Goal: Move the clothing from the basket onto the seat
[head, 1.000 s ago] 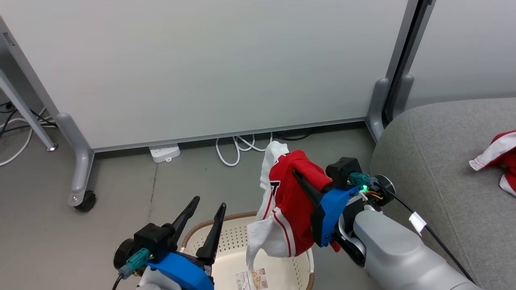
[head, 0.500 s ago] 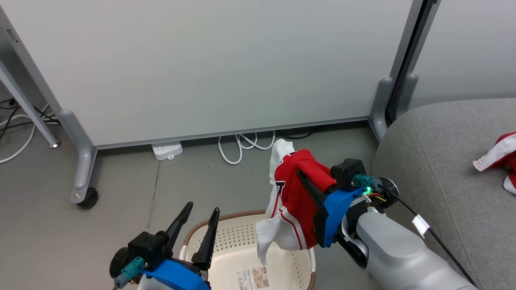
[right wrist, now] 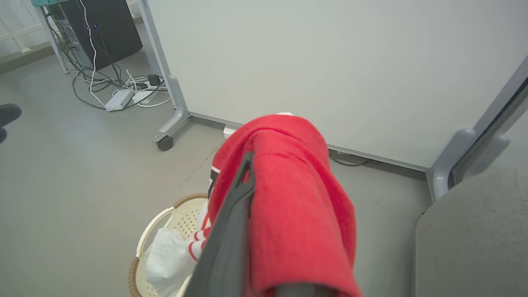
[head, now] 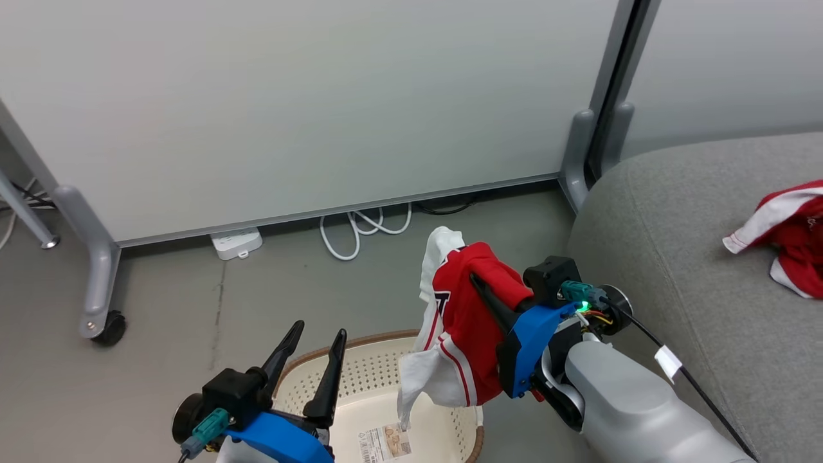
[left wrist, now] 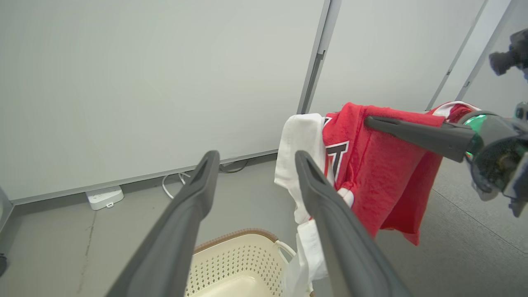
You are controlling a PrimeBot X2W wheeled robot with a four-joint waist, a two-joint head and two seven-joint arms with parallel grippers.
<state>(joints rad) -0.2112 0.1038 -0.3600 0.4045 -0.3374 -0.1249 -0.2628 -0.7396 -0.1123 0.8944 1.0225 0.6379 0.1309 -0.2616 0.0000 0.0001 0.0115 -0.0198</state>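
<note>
I see a red-and-white jersey hanging draped above the cream perforated basket; another red garment lies crumpled on the grey sofa seat.

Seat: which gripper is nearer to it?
Right. The right gripper, shut on the red jersey, hangs just short of the seat; the left gripper, open, is farther off, by the basket.

Bright even indoor light, soft faint shadows; sharp focus, wide-angle bending at wrist-view edges
</note>
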